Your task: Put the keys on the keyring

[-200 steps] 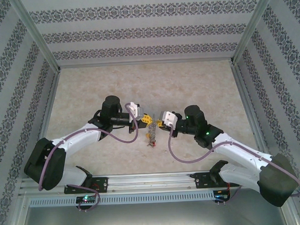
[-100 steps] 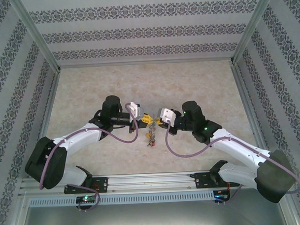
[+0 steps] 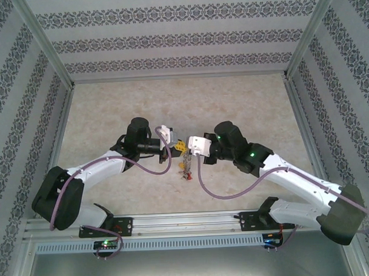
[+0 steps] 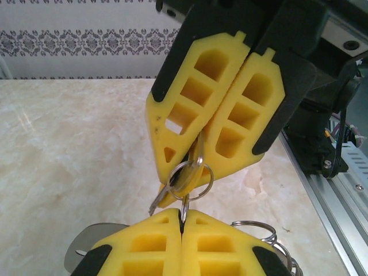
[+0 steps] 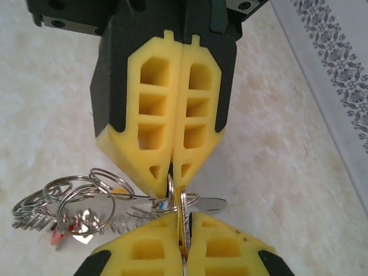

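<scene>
My left gripper point(image 3: 176, 148) and right gripper point(image 3: 186, 151) meet tip to tip above the table's near middle. The left gripper point(image 4: 183, 217) is shut on a thin grey metal loop seen edge-on, the keyring point(image 4: 185, 206). The right gripper point(image 5: 184, 221) is shut on one key point(image 5: 185, 211), also seen edge-on. That key point(image 4: 187, 177) carries a small split ring point(image 4: 211, 179) that crosses the keyring just above my left fingertips. A bunch of other keys and rings point(image 5: 72, 201), with a red tag point(image 5: 56, 238), hangs beside the grippers. This bunch point(image 3: 185, 168) dangles below them in the top view.
The marble table top point(image 3: 232, 106) spreads out behind and beside the arms. Patterned walls point(image 3: 181, 38) close it in at the back and sides. A metal rail point(image 3: 187, 219) with the arm bases runs along the near edge.
The right arm has turned and risen a little, keeping its gripper and key up against the left gripper's tips. The left arm has barely moved. Both grippers stay shut.
</scene>
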### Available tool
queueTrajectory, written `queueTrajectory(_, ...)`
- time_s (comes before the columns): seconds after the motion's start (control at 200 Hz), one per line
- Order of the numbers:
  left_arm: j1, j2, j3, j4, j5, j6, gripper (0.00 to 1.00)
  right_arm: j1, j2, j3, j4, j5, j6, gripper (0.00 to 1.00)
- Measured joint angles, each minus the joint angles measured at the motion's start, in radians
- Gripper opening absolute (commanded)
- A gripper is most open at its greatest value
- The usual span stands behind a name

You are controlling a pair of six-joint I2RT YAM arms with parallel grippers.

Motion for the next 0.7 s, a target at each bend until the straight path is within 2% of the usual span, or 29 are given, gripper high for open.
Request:
queueTrajectory(0.05,0.0,0.005,0.002,0.001,0.0,-0.004,0.0,0.022,0.017,0.029,-0.029,0.058,-0.026,0.0)
queueTrajectory(0.18,0.0,0.018,0.01,0.006,0.002,-0.023,0.08,0.068,0.037,0.076,-0.093,0.192,-0.101,0.0)
queueTrajectory(0.26,0.0,0.02,0.01,0.02,0.005,-0.037,0.18,0.091,0.043,0.093,-0.114,0.257,-0.16,0.0)
queueTrajectory(0.305,0.0,0.02,0.01,0.027,0.007,-0.05,0.2,0.103,0.048,0.099,-0.114,0.291,-0.196,0.0)
queueTrajectory(0.36,0.0,0.02,0.009,0.041,0.01,-0.06,0.2,0.119,0.056,0.1,-0.11,0.342,-0.275,0.0)
queueTrajectory(0.445,0.0,0.015,0.001,0.066,0.008,-0.075,0.28,0.144,0.072,0.099,-0.092,0.428,-0.407,0.0)
queueTrajectory(0.545,0.0,-0.015,-0.034,0.089,-0.011,-0.086,0.3,0.154,0.091,0.097,-0.065,0.519,-0.564,0.0)
queueTrajectory(0.699,0.0,-0.068,-0.085,0.104,-0.1,-0.113,0.32,0.159,0.091,0.096,-0.011,0.597,-0.795,0.0)
